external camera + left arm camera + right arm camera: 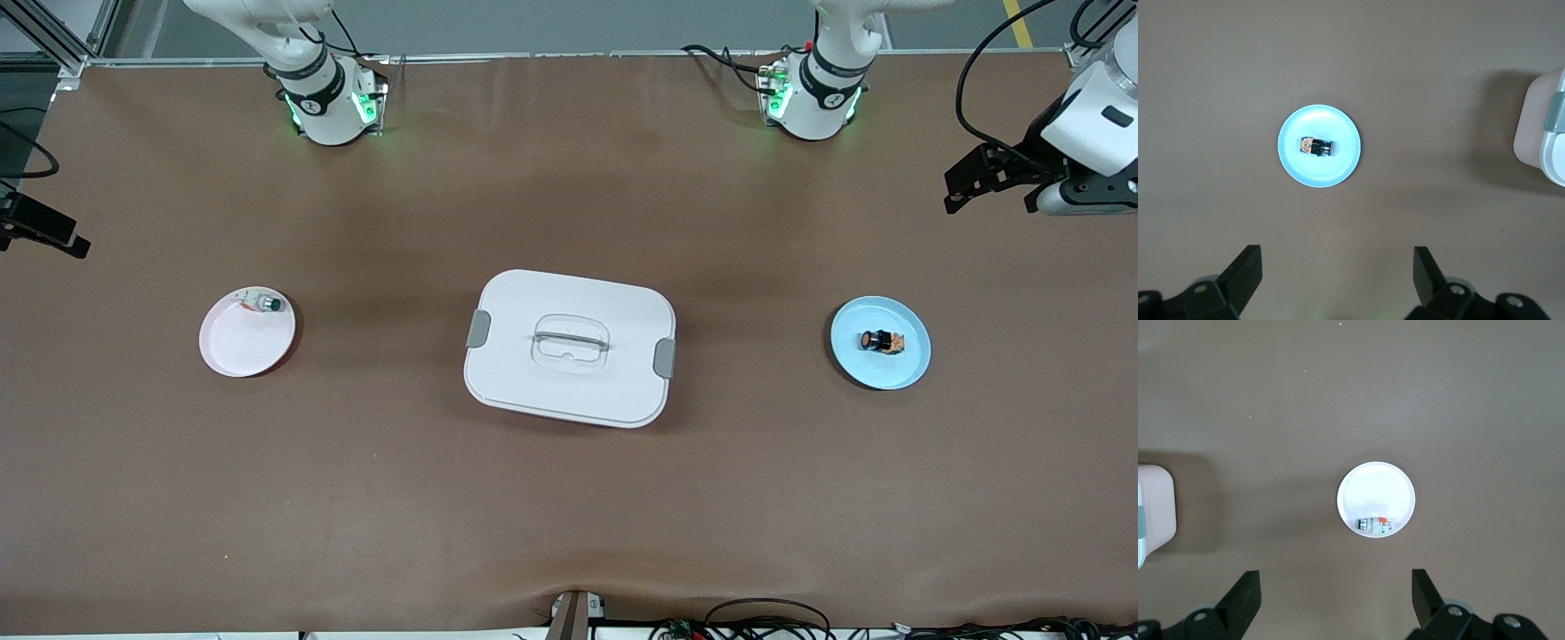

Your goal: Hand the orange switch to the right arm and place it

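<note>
Orange switch (pixel 881 341) lies on its side on blue plate (pixel 916 364), toward left arm's end from lidded box (pixel 570 347). Left gripper (pixel 1337 280) high above plate, wide open, empty. I'd descend centred, straddling the barrel. Right gripper (pixel 1335 600) waits, open, empty.

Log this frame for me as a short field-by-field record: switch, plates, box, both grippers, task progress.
orange switch: lying on its side on the blue plate, untouched
blue plate: toward the left arm's end of the table
pink plate: toward the right arm's end, holding a green-capped part at its rim
white lidded box: between the two plates, lid on
left gripper: open, high over the blue plate
right gripper: open, high over the pink plate
task progress: transfer not yet begun
</note>
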You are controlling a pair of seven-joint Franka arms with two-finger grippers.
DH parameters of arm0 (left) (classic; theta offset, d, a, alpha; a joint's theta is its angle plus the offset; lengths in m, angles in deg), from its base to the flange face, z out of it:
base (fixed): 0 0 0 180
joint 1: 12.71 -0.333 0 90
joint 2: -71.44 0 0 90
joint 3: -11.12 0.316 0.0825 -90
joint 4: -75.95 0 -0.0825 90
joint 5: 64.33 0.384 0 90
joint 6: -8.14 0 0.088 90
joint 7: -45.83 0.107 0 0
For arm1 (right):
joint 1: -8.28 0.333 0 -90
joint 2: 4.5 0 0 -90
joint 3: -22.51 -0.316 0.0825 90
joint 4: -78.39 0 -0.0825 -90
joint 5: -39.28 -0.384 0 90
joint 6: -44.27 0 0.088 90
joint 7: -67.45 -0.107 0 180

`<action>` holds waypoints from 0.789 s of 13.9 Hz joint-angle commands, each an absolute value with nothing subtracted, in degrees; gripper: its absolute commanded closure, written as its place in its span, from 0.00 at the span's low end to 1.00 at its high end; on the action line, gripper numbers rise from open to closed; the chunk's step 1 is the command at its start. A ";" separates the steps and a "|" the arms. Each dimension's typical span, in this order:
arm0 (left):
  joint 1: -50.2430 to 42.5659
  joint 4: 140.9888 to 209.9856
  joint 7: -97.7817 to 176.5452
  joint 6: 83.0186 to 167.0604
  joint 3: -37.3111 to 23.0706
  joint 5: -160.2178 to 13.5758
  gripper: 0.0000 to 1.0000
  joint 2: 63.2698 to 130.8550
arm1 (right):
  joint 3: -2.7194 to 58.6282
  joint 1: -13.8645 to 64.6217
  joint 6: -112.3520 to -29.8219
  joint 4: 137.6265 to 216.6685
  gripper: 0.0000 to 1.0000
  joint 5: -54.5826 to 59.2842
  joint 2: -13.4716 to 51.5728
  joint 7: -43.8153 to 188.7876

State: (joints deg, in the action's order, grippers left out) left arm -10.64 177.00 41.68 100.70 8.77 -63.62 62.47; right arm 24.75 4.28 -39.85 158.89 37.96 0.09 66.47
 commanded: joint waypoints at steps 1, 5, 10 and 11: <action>-11.22 176.94 42.67 99.99 8.48 -64.50 0.00 62.21 | 23.91 3.01 -40.46 160.48 0.00 37.70 -1.43 66.66; -11.48 176.67 42.67 99.99 9.62 -65.90 0.00 62.48 | 23.91 3.01 -40.72 160.30 0.00 37.62 -1.34 66.40; -11.48 176.06 42.41 98.50 14.46 -71.80 0.00 62.91 | 23.91 3.18 -40.81 160.39 0.00 37.70 -1.34 65.87; -11.57 176.32 42.58 97.45 14.46 -71.36 0.00 63.00 | 23.91 3.18 -40.81 160.39 0.00 37.70 -1.34 65.96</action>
State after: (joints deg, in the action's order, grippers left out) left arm -11.58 176.97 42.31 99.71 14.75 -70.93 62.53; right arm 24.71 4.26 -40.28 158.92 37.96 0.09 66.45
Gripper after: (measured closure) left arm 0.000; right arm 0.000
